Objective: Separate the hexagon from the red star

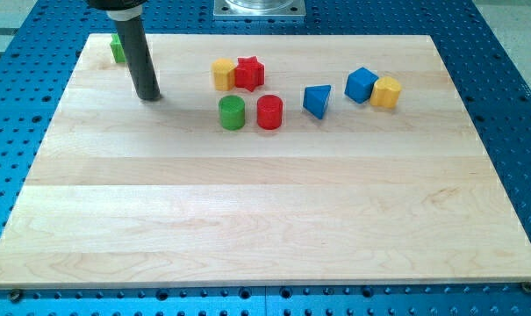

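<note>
My tip (148, 96), the bare end of a straight rod tool with nothing to part or clamp, rests on the pale wooden counter (265, 219) near the view's top left, just below a partly hidden green block (116, 48) and well left of the others. The yellow hexagon (223, 74) touches the red star (249, 73); below them stand a green cylinder (233, 112) and a red cylinder (269, 112). Farther right lie a blue triangle (317, 100), a blue cube (362, 84) and a yellow block (386, 91), with a blue perforated base (511, 105) surrounding the counter.
</note>
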`<state>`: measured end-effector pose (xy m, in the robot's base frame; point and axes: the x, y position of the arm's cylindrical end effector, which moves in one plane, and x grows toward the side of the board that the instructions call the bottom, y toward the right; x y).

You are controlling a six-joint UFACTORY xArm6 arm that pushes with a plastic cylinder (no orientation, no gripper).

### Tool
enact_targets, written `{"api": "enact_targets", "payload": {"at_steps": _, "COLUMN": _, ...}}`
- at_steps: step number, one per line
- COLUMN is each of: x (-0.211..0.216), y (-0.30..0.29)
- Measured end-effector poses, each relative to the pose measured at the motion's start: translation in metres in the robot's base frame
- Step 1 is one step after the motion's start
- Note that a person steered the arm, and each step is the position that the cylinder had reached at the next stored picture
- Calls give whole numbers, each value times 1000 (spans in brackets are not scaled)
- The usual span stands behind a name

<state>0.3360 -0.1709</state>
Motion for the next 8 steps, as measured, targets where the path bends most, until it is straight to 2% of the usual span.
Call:
{"api": "enact_targets", "payload": {"at_steps": 2, "x": 18, "y": 19}}
{"api": "enact_targets", "payload": {"at_steps": 3, "x": 5, "y": 65}}
{"api": "enact_targets", "payload": {"at_steps": 4, "x": 1, "y": 52}}
{"api": "enact_targets", "payload": {"at_steps": 5, "x": -43, "y": 5}}
{"api": "enact_targets", "payload": {"at_steps": 6, "x": -88, "y": 70}}
{"api": "enact_targets", "payload": {"at_steps": 7, "x": -91, "y": 98}}
{"api": "enact_targets", "payload": {"at_steps": 8, "x": -80, "y": 167}}
